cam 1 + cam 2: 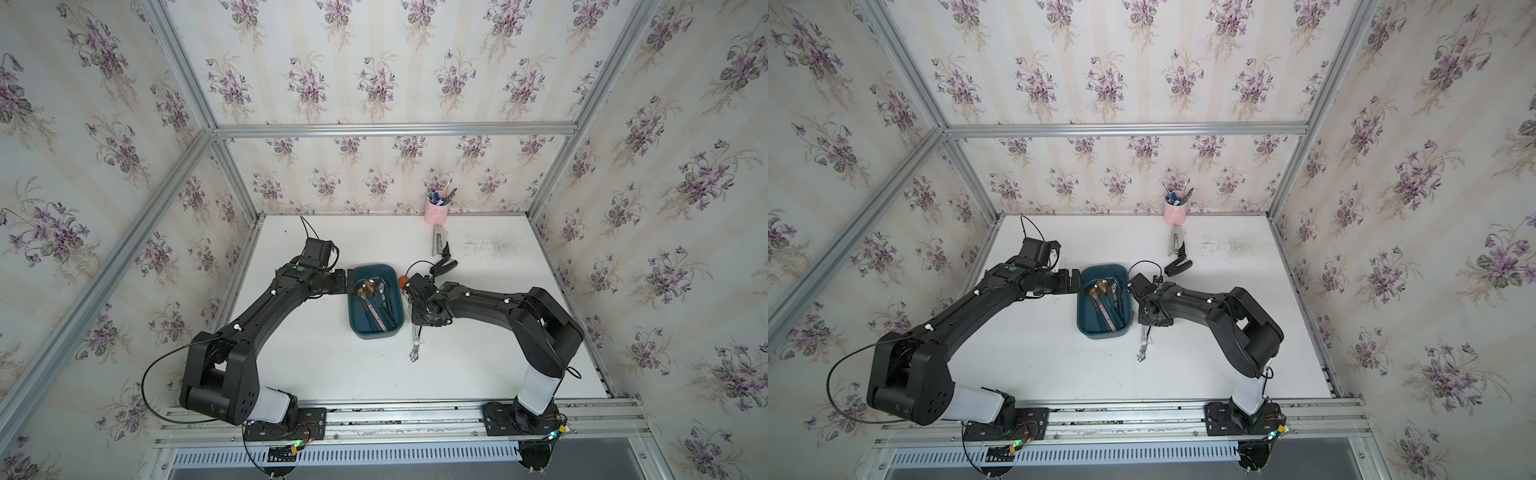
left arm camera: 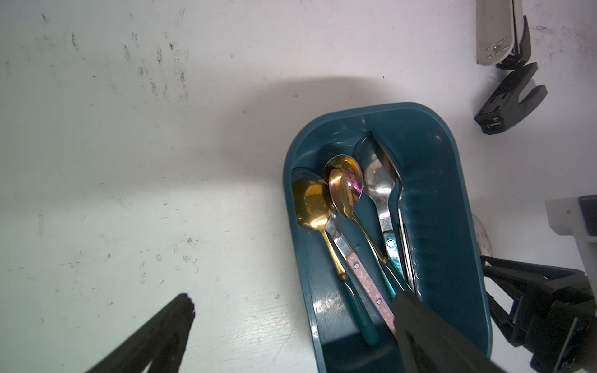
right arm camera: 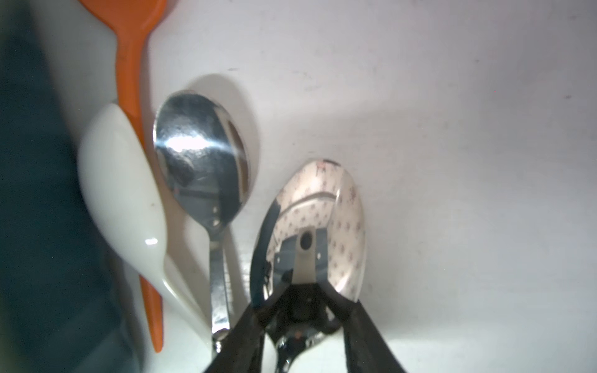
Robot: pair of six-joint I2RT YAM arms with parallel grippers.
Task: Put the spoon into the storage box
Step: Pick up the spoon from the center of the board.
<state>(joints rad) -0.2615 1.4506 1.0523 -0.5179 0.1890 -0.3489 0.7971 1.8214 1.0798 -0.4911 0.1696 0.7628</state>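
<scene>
We see several spoons (image 2: pixel 345 184) already in the storage box (image 1: pixel 374 271), more on the table (image 1: pixel 498 332) just right of it. There the right gripper (image 3: pixel 303 305) straddles a steel spoon (image 3: pixel 310 226) at the neck, jaws half-wide, no pinch yet; left gripper (image 2: pixel 294 297) gapes, empty.

- A scuffed white desk (image 1: pixel 332 365) stood inside walls of violet-flowered wallpaper (image 1: pixel 374 83), edged by an aluminium frame (image 1: pixel 395 129).
- A pink cup (image 1: pixel 436 215) full of pens (image 1: pixel 442 194) stood at the desk's far edge, right of its middle.
- A silver stapler (image 1: pixel 437 243) lay just in front of the cup.
- A black clip-like tool (image 1: pixel 445 266) lay just beside the stapler's near end.
- Grey smudges (image 1: pixel 494 246) marked the desk towards its far right corner.
</scene>
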